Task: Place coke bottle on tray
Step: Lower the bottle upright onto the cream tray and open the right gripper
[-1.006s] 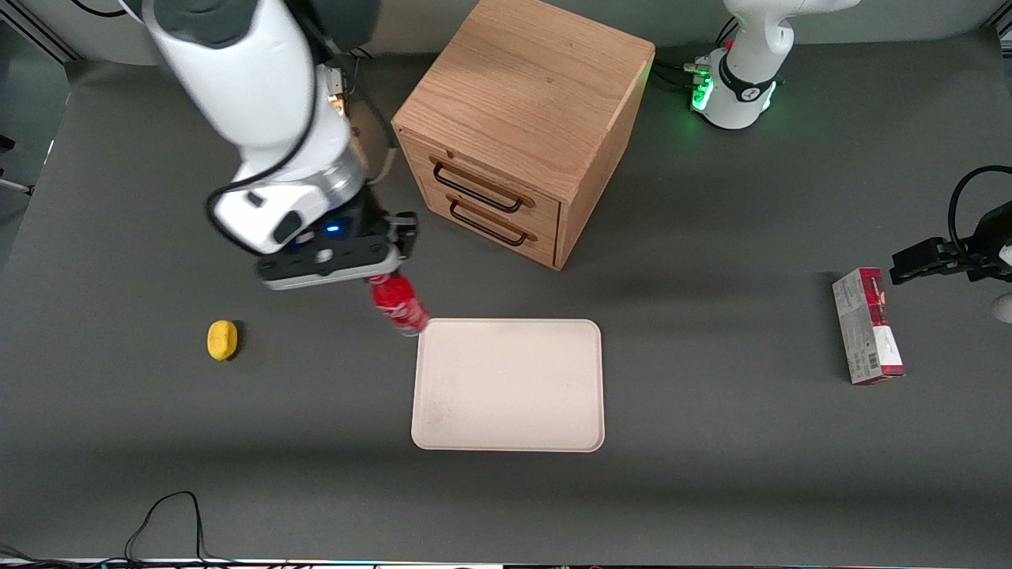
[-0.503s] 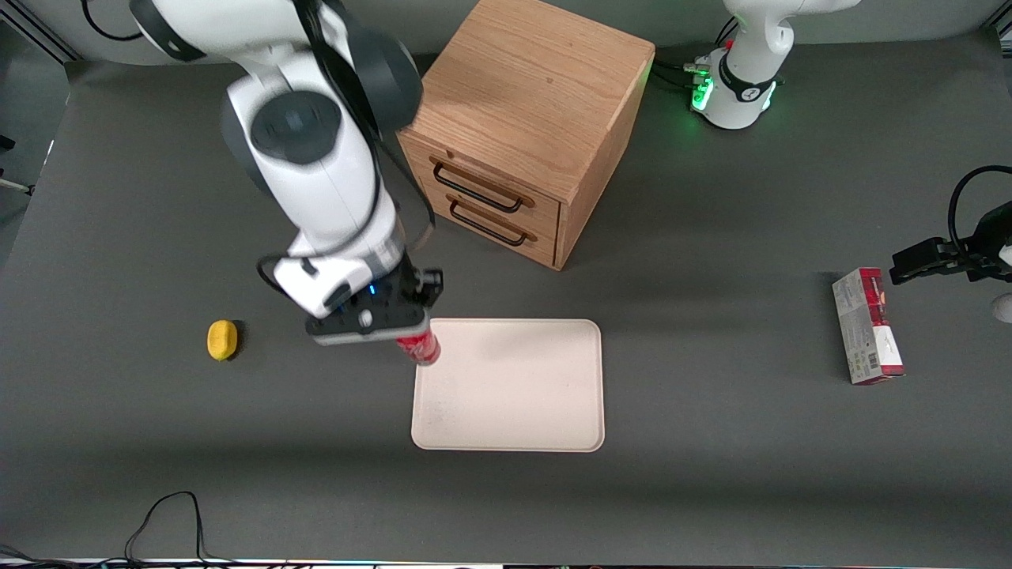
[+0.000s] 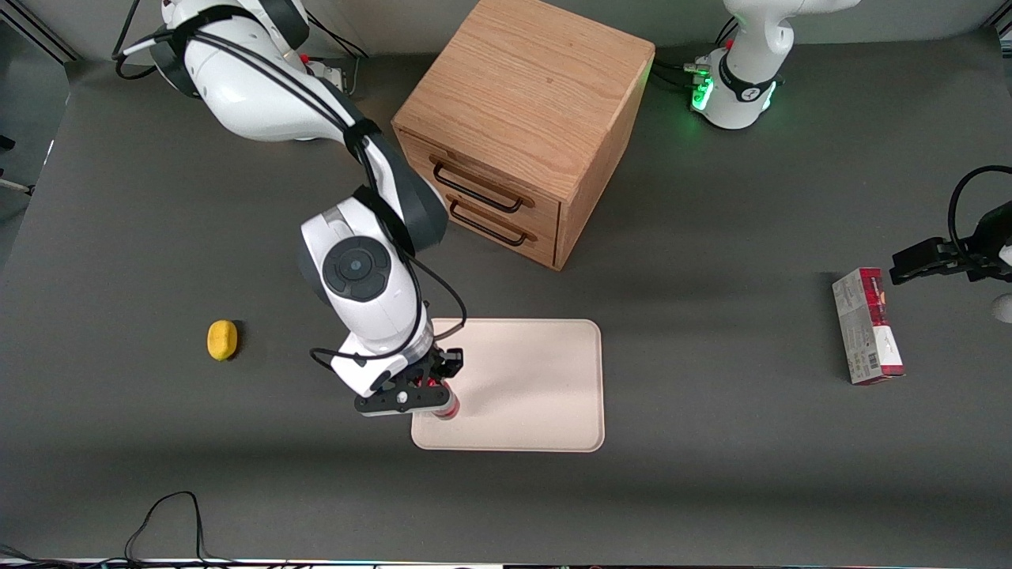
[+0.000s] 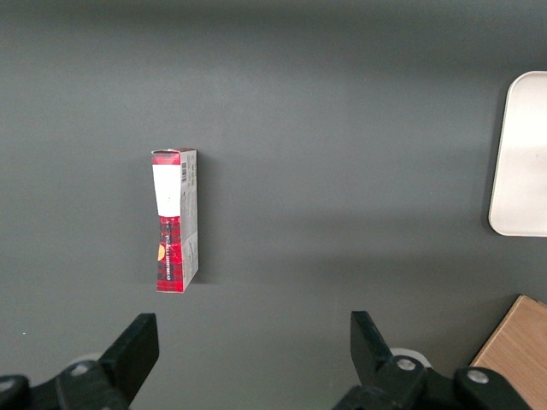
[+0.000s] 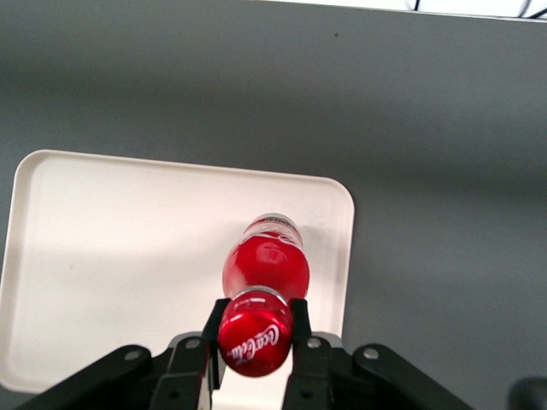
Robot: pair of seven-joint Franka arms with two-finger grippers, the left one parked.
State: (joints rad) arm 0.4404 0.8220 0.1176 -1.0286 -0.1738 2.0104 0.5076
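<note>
right arm reaches down, gripper (image 5: 255,342) fingers clamped on the coke bottle.

The coke bottle (image 5: 265,269) is glossy red with white lettering on its red cap, pinched by the black gripper (image 5: 255,335) over the cream-white tray (image 5: 111,256) on the dark grey table (image 3: 711,395).

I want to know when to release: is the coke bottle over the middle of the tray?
No: in the right wrist view the coke bottle, held by the tool, stands near a corner of the tray.
</note>
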